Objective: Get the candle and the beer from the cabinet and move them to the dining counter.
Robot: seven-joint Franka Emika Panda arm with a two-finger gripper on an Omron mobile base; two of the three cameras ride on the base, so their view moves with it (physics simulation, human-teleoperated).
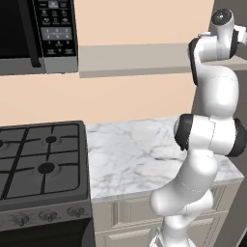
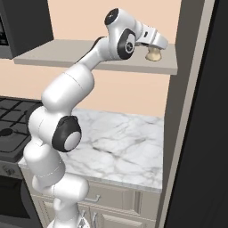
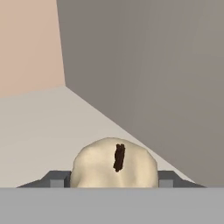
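Candle (image 2: 154, 54): small cream-beige lump with a dark wick, standing at the right end of the cabinet (image 2: 89, 55), close to the tall grey side panel (image 2: 185, 89). In the hand view the candle (image 3: 114, 164) sits squarely between the two finger tips.

Gripper (image 2: 155, 49): at the end of the raised white arm, directly over the candle, jaws pressed against its two sides, clasping it. The candle's base is at the level of the board; whether it rests there or is just clear cannot be told.

Cabinet: long plain grey board on the peach wall, running from the microwave (image 1: 38, 34) on the left to the side panel on the right.

Below: marble worktop (image 1: 140, 154) beside the black gas stove (image 1: 41, 159).
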